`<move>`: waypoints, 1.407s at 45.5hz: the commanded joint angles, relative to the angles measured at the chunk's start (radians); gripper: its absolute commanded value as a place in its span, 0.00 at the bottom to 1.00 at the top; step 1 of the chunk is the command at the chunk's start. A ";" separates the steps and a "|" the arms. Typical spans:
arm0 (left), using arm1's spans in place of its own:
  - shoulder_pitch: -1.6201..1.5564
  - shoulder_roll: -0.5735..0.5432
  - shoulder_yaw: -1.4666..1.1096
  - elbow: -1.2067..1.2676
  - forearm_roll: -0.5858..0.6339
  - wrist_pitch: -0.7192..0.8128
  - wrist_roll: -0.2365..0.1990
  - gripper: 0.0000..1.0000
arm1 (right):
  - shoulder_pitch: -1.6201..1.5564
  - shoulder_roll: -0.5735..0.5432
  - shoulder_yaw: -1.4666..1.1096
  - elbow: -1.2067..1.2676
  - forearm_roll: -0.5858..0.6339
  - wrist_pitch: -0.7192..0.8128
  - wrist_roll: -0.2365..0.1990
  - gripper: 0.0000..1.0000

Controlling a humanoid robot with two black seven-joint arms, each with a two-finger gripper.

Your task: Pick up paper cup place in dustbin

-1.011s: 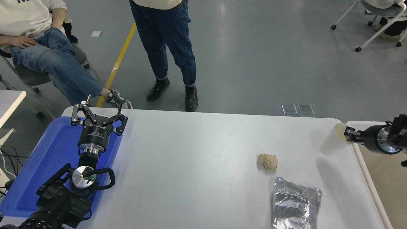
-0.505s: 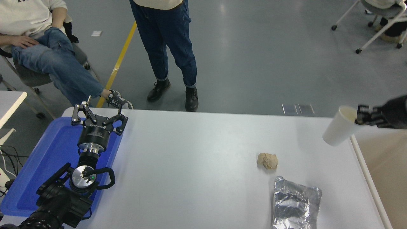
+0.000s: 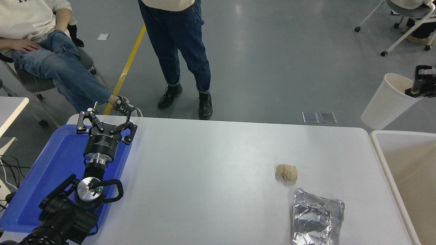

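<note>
Table (image 3: 218,163): white, rounded corners, fills the lower picture.

Dustbin (image 3: 378,149): rectangular, cream-white rim, beige inside; stands against the table's right edge, only its left part in view.

Blue tray (image 3: 58,163): flat plastic, on the table's left end, under the left arm.

Two people at the far side: one standing (image 3: 180,51) in dark jeans and black shoes, one seated (image 3: 51,58) at upper left in lighter jeans.

Left arm: black, parked at lower left over the blue tray. Left tool (image 3: 106,124): fingers spread apart, holding nothing.

Foil tray (image 3: 316,219): silver, crumpled, near the table's front right.

Paper cup (image 3: 386,102): white, tapered, pale cream inside. Held in the air at the picture's right edge, high above the table's far right corner and the dustbin's near edge. Tilted, rim up and to the right, base down and to the left. Touches neither table nor dustbin.

Right tool (image 3: 417,89): black, only its tip in view at the right edge; fingers pinched on the paper cup's rim, one finger inside the mouth.

Paper ball (image 3: 286,172): tan, crumpled, on the table just behind the foil tray.
</note>
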 commanded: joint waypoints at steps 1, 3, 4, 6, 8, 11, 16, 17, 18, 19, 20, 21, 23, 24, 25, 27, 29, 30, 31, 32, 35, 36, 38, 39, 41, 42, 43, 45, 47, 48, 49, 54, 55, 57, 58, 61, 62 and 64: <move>0.000 0.001 0.000 0.000 0.000 0.001 0.000 1.00 | 0.077 0.004 -0.046 0.011 0.004 0.014 0.000 0.00; 0.000 0.001 0.000 0.000 0.000 0.000 0.000 1.00 | 0.077 0.001 -0.046 0.009 0.004 0.011 -0.002 0.00; 0.000 0.000 0.000 0.000 0.000 0.000 0.000 1.00 | 0.074 0.000 -0.046 0.006 0.004 0.011 -0.002 0.00; 0.000 0.000 -0.001 0.000 0.000 0.000 -0.001 1.00 | 0.068 -0.005 -0.050 0.002 0.001 0.009 -0.003 0.00; 0.000 0.000 0.000 0.000 0.000 0.000 0.000 1.00 | 0.063 -0.013 -0.072 -0.006 -0.003 0.006 -0.003 0.00; 0.000 0.001 0.000 0.000 0.000 0.000 -0.001 1.00 | 0.054 -0.031 -0.110 -0.023 -0.003 -0.003 -0.005 0.00; 0.000 0.001 0.000 0.000 0.000 0.000 -0.001 1.00 | 0.013 -0.078 -0.148 -0.049 -0.007 -0.035 -0.005 0.00; 0.000 0.001 0.000 0.000 0.000 0.000 -0.001 1.00 | 0.008 -0.095 -0.158 -0.057 -0.007 -0.035 -0.003 0.00; 0.000 0.001 0.000 0.000 0.000 0.000 -0.001 1.00 | 0.005 -0.112 -0.167 -0.063 -0.008 -0.035 -0.005 0.00; 0.000 0.001 0.000 0.000 0.000 0.000 -0.001 1.00 | 0.003 -0.127 -0.174 -0.067 -0.014 -0.039 -0.003 0.00; 0.000 0.001 0.000 0.000 0.000 0.001 -0.001 1.00 | 0.002 -0.140 -0.185 -0.072 -0.017 -0.040 -0.005 0.00; 0.000 0.001 0.000 0.000 0.000 0.000 -0.001 1.00 | 0.002 -0.151 -0.197 -0.078 -0.019 -0.042 -0.005 0.00; 0.000 0.001 0.000 0.000 0.000 0.000 -0.001 1.00 | 0.002 -0.170 -0.230 -0.098 -0.020 -0.045 -0.005 0.00; 0.000 0.001 0.000 0.000 0.000 0.000 -0.001 1.00 | 0.002 -0.180 -0.246 -0.110 -0.019 -0.045 -0.005 0.00; 0.000 0.001 0.000 0.000 0.000 0.000 -0.001 1.00 | 0.002 -0.189 -0.263 -0.121 -0.019 -0.045 -0.005 0.00; 0.000 0.001 0.000 0.000 0.000 0.000 -0.001 1.00 | 0.002 -0.207 -0.288 -0.138 -0.019 -0.046 -0.005 0.00; 0.000 0.001 -0.001 0.000 0.000 0.000 -0.001 1.00 | 0.002 -0.223 -0.308 -0.152 -0.019 -0.046 -0.005 0.00; 0.000 0.001 0.000 0.000 0.000 0.001 -0.001 1.00 | 0.002 -0.230 -0.316 -0.159 -0.020 -0.046 -0.005 0.00; 0.000 0.001 -0.001 0.000 0.000 0.001 -0.001 1.00 | 0.002 -0.236 -0.322 -0.172 -0.022 -0.048 -0.005 0.00; 0.000 0.001 0.000 0.000 0.000 0.000 -0.001 1.00 | 0.002 -0.243 -0.328 -0.182 -0.026 -0.048 -0.005 0.00; 0.000 0.001 -0.001 0.000 0.000 0.001 -0.001 1.00 | 0.002 -0.261 -0.349 -0.211 -0.049 -0.058 -0.005 0.00; 0.000 0.001 -0.001 0.000 0.000 0.001 -0.001 1.00 | 0.002 -0.270 -0.354 -0.218 -0.057 -0.065 -0.005 0.00; 0.000 0.001 0.000 0.000 0.000 0.000 -0.001 1.00 | 0.002 -0.290 -0.362 -0.228 -0.071 -0.072 -0.005 0.00; 0.000 0.001 -0.001 0.000 0.000 0.000 -0.001 1.00 | 0.002 -0.301 -0.362 -0.233 -0.074 -0.072 -0.005 0.00; 0.000 0.001 0.000 0.000 0.000 0.000 -0.001 1.00 | 0.002 -0.313 -0.362 -0.232 -0.076 -0.072 -0.005 0.00; 0.000 0.001 0.000 0.000 0.000 0.000 -0.001 1.00 | 0.002 -0.315 -0.363 -0.232 -0.077 -0.072 -0.005 0.00; 0.000 0.001 -0.001 0.000 0.000 0.000 -0.001 1.00 | 0.000 -0.316 -0.363 -0.232 -0.077 -0.072 -0.005 0.00; 0.000 0.001 0.000 0.000 0.000 0.000 -0.001 1.00 | -0.004 -0.318 -0.362 -0.233 -0.077 -0.075 -0.006 0.00; 0.000 0.001 0.000 0.000 0.000 0.000 -0.001 1.00 | -0.024 -0.318 -0.354 -0.233 -0.077 -0.085 -0.006 0.00; 0.000 0.001 0.000 0.000 0.000 0.000 -0.001 1.00 | -0.041 -0.318 -0.349 -0.235 -0.077 -0.091 -0.006 0.00; 0.000 0.001 0.000 0.000 0.000 0.000 -0.001 1.00 | -0.059 -0.318 -0.345 -0.236 -0.077 -0.100 -0.006 0.00; 0.000 0.000 0.000 0.000 0.000 0.000 -0.001 1.00 | -0.147 -0.319 -0.307 -0.250 -0.077 -0.152 -0.006 0.00; 0.000 0.001 0.000 0.000 0.000 0.000 -0.001 1.00 | -0.167 -0.321 -0.296 -0.258 -0.076 -0.158 -0.006 0.00; 0.000 0.001 -0.001 0.000 0.000 0.001 -0.001 1.00 | -0.214 -0.321 -0.270 -0.277 -0.071 -0.167 -0.005 0.00; 0.002 0.001 0.000 0.000 0.000 0.000 -0.001 1.00 | -0.240 -0.321 -0.254 -0.290 -0.066 -0.170 -0.006 0.00; 0.000 0.001 0.000 0.000 0.000 0.000 -0.001 1.00 | -0.335 -0.321 -0.198 -0.342 -0.062 -0.181 -0.006 0.00; 0.000 0.001 0.000 0.000 0.000 0.001 -0.001 1.00 | -0.374 -0.321 -0.172 -0.360 -0.060 -0.189 -0.006 0.00; 0.000 0.001 0.000 0.000 0.000 0.001 -0.001 1.00 | -0.447 -0.321 -0.120 -0.392 -0.056 -0.209 -0.005 0.00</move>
